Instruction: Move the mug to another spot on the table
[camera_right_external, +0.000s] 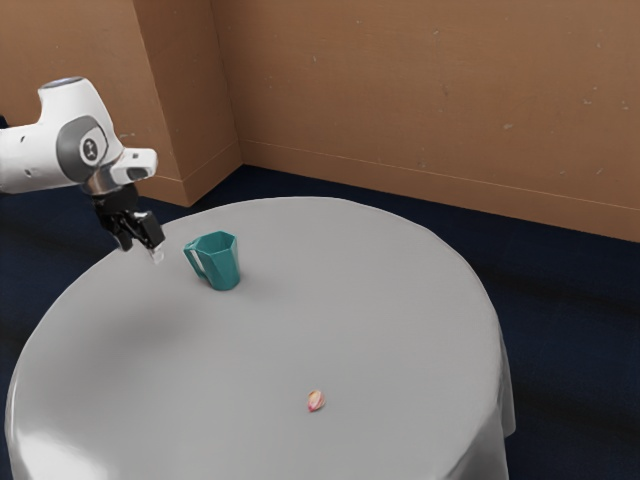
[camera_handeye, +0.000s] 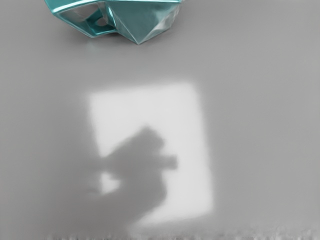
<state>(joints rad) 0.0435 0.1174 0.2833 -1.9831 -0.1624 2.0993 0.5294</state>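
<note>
A teal faceted mug (camera_right_external: 216, 260) stands upright on the round grey table (camera_right_external: 330, 300), toward its far left in the exterior view, with its handle turned toward the arm. My gripper (camera_right_external: 143, 248) hangs just above the table, a short way to the exterior view's left of the mug, open and holding nothing. The wrist view looks down on the mug (camera_handeye: 131, 16) ahead of the hand, and on the hand's shadow (camera_handeye: 140, 175) lying in a bright patch on the tabletop.
A small pink object (camera_right_external: 316, 402) lies near the table's front edge. Bare tabletop spreads to the exterior view's right of the mug and in front of it. Brown walls and a dark blue floor surround the table.
</note>
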